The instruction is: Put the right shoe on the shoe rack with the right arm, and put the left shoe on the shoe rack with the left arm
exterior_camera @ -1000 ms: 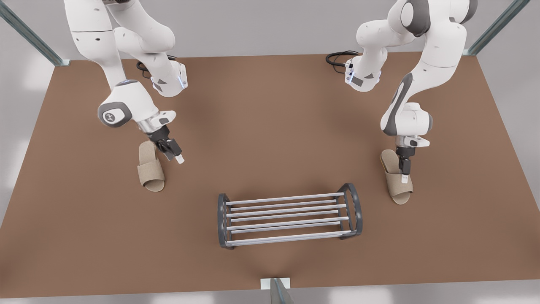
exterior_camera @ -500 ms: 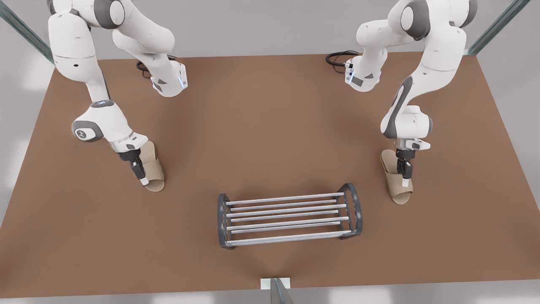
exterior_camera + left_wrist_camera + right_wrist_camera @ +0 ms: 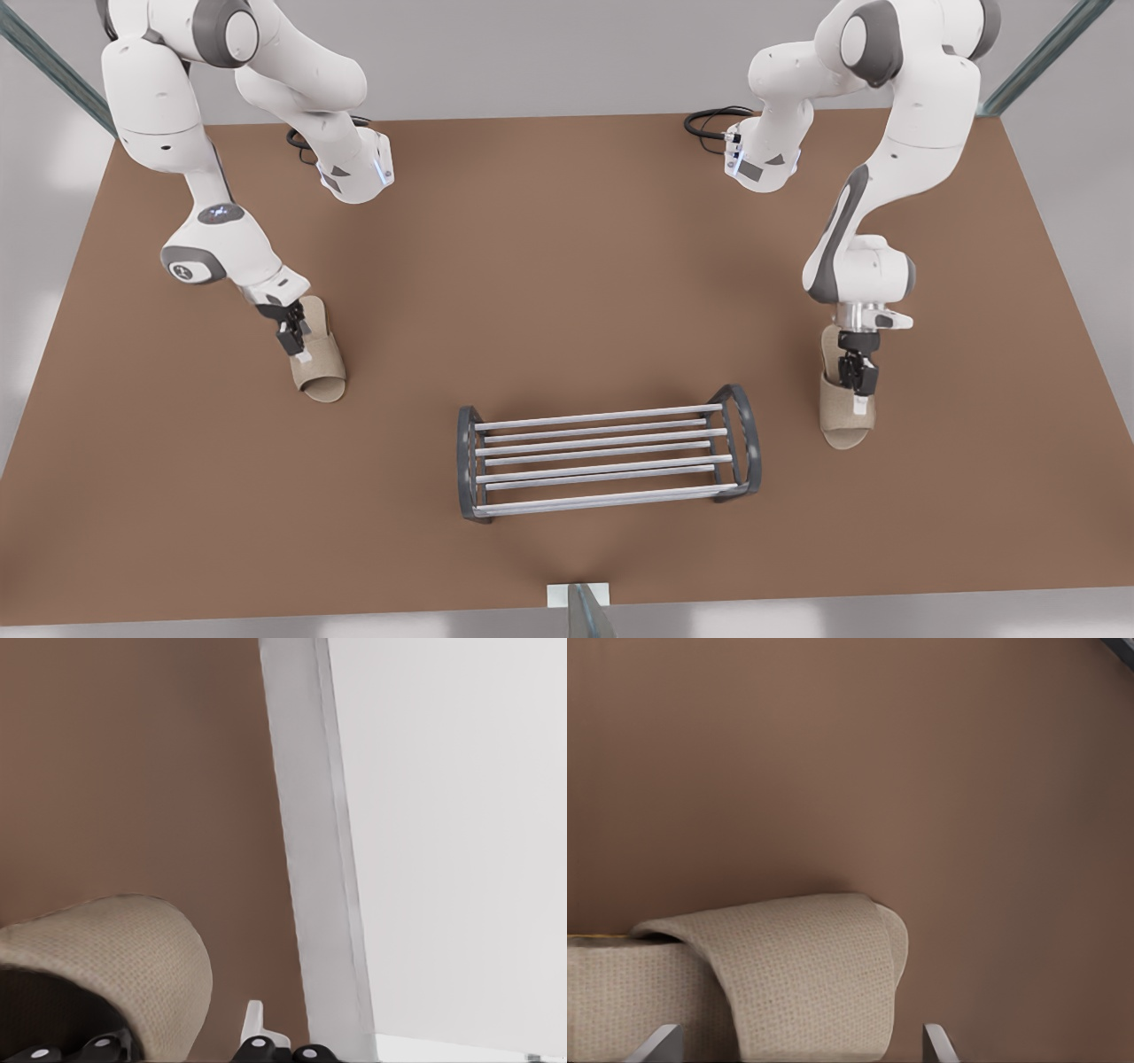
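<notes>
Shoe rack (image 3: pixel 594 417) sits on bench (image 3: pixel 567 266) near its front edge, mid-width, nothing on its bars. Left shoe (image 3: pixel 321 372) lies flat on the bench, well apart toward the front view's left. Left hand (image 3: pixel 301 354) is tilted at its outer edge, with one fingertip (image 3: pixel 252 1019) just beside the strap; can't tell how open. Right shoe (image 3: pixel 846 421) lies near the rack's other end. Right hand (image 3: pixel 859 399) is upright over it, fingers (image 3: pixel 660 1041) spread either side of the strap, not gripping.
</notes>
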